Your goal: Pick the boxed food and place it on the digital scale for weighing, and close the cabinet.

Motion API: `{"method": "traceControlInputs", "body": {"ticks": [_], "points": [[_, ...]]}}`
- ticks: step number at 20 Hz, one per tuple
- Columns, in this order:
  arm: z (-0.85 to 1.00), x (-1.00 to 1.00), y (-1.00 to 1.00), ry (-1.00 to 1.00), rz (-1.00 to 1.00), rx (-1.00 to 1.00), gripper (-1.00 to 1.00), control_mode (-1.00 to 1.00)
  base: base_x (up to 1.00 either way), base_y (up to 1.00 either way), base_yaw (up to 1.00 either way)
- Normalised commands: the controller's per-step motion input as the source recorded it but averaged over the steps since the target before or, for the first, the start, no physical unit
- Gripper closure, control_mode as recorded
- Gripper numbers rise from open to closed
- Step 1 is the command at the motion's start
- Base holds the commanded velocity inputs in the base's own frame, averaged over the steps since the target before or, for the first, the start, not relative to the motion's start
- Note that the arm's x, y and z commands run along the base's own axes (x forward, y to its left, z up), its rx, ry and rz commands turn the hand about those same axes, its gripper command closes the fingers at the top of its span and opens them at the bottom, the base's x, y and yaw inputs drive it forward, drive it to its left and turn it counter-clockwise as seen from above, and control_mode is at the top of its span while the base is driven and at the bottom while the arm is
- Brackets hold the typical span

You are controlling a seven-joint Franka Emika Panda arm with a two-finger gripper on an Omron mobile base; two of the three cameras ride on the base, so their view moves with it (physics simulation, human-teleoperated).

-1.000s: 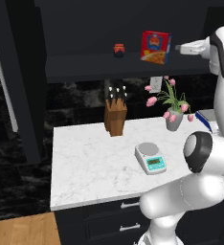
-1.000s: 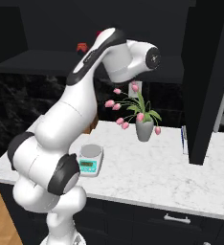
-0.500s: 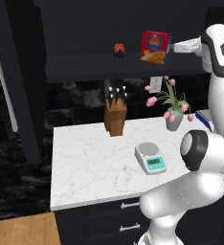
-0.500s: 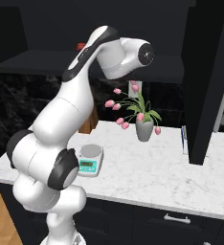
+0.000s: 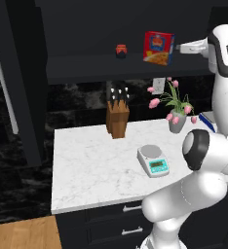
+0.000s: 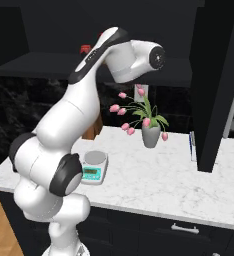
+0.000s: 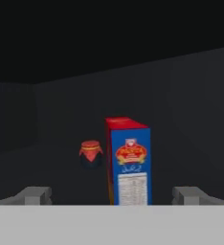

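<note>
The boxed food stands upright on the shelf of the open cabinet, red with a blue oval logo. My gripper is level with it, just to its right, open and holding nothing. In the hand view the boxed food stands narrow side on, straight ahead and beyond the two fingertips, which are spread wide apart. The digital scale sits on the white marble counter below, with nothing on its round plate; it also shows beside the arm as digital scale.
A small red jar stands on the shelf left of the box. On the counter are a knife block, a vase of pink tulips and a blue-edged object. The open cabinet doors hang at both sides.
The hand has moved left along the shelf level, closer to the box. The jaws have stayed wide.
</note>
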Motion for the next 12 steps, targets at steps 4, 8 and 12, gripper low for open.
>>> {"method": "traceControlInputs", "body": {"ticks": [4,8,12], "points": [[0.00,0.06,-0.27,0.02,0.00,0.00,-1.00,-1.00,0.00,0.00,0.00],[0.00,0.19,0.01,-0.01,0.00,-0.01,-1.00,-1.00,0.00,0.00,0.00],[0.00,0.30,-0.01,0.00,0.00,0.00,-1.00,-1.00,0.00,0.00,0.00]]}}
